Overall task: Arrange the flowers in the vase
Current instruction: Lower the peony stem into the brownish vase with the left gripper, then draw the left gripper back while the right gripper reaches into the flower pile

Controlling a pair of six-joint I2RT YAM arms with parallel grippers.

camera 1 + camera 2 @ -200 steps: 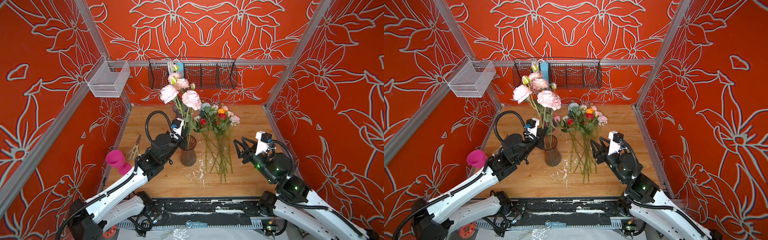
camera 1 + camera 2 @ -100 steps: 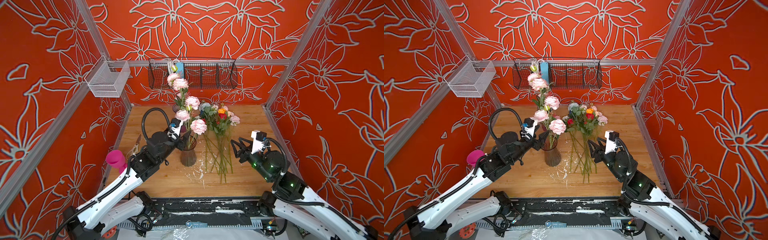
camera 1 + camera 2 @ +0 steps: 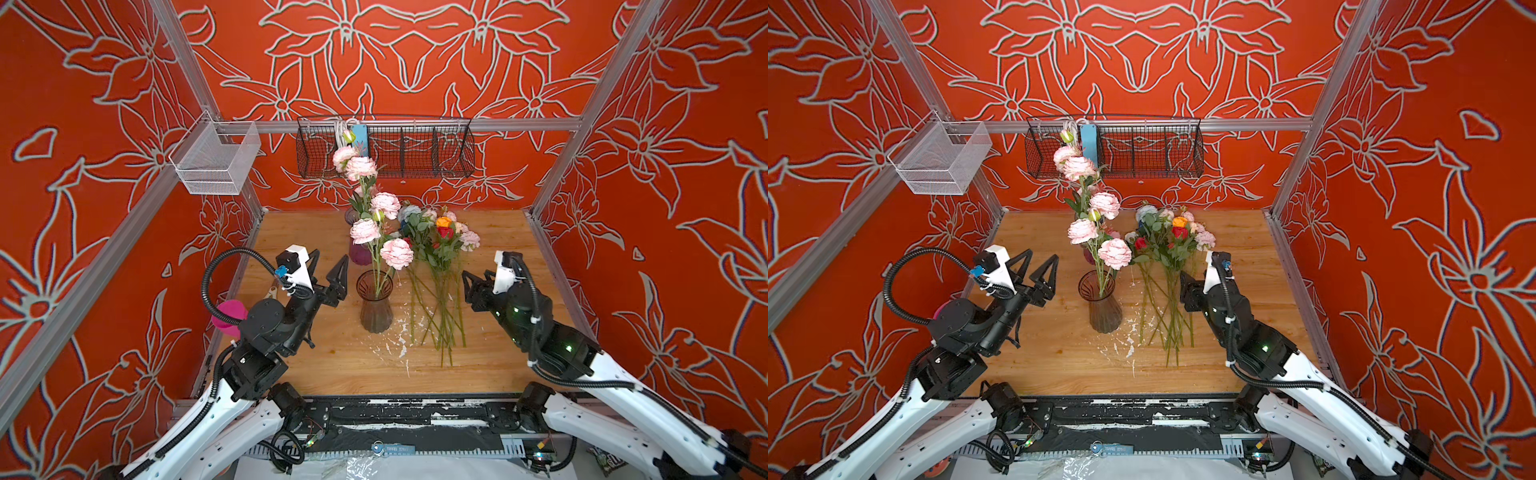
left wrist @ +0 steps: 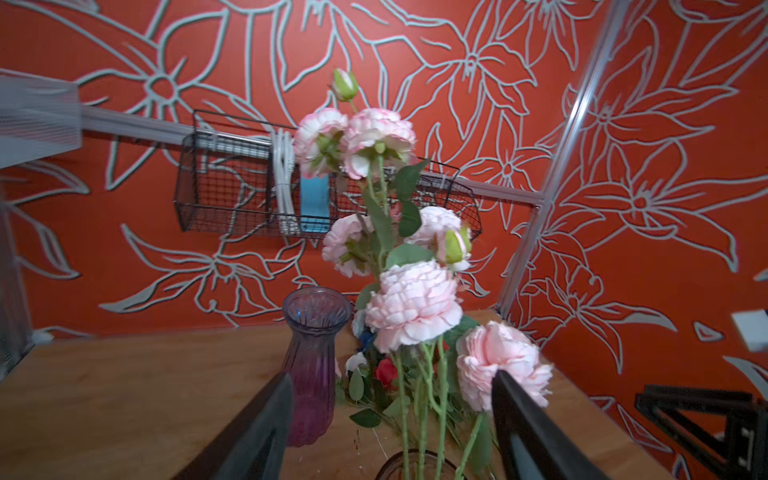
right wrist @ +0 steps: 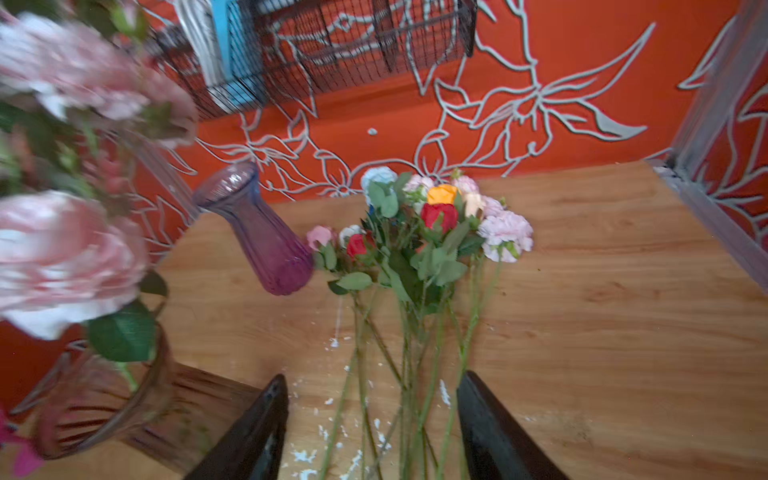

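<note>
the pink peonies (image 3: 397, 253) are stood in the vase (image 3: 376, 307), just beside the left pincer (image 3: 331, 254), which is spread wide and empty. the loose flowers (image 3: 441, 249) are laid just ahead of the right pincer (image 3: 474, 276), likewise parted, empty. a fresh pick is judged due: one stem must be singled out and closed upon.

Left claw (image 3: 329, 262): has let go of the peony stems; jaws now spread, drawn back left of the vase (image 3: 375, 307).
Peonies (image 3: 397, 253): no longer leaning left in a grip; they stand free in the vase, top blooms against the wire basket (image 3: 415, 153).
Right claw (image 3: 476, 276): edged slightly left toward the loose flowers (image 3: 440, 307).
</note>
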